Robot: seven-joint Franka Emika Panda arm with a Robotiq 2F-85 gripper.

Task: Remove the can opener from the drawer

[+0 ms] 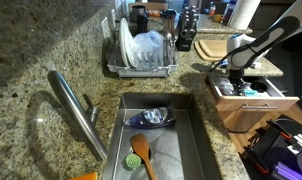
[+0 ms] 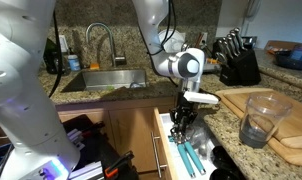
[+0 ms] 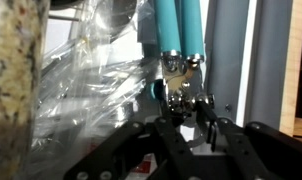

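One pincer (image 3: 189, 112) reached down into the one open drawer (image 1: 246, 112). In the wrist view its two dark fingers (image 3: 171, 128) were drawn close together, with only a narrow gap between the tips. The metal head of the one can opener (image 3: 179, 40) sat in that gap. Whether the tips actually pinched the metal could not be told.

The can opener lay inside the drawer on its white floor. Its two teal handles ran side by side, away from the pincer. Crinkled clear plastic (image 3: 91, 80) lay in the drawer beside the opener, on the side toward the granite counter edge (image 3: 11, 90).

In an exterior view the pincer (image 2: 181, 125) slanted down from the arm into the drawer, with the teal handles showing just past it toward the drawer's front.

On the counter above the drawer lay two cutting boards (image 2: 286, 135) with one clear glass (image 2: 256, 118) standing on them. One knife block (image 2: 236, 62) stood behind the boards, farther from the drawer.

Well apart from the drawer along the counter was one sink (image 1: 117, 140) with one faucet (image 1: 76, 110). The sink held one dark blue bottle, one wooden spoon (image 1: 141, 143) and one green scrub brush (image 1: 134, 158). One dish rack (image 1: 141, 62) stood behind the sink.
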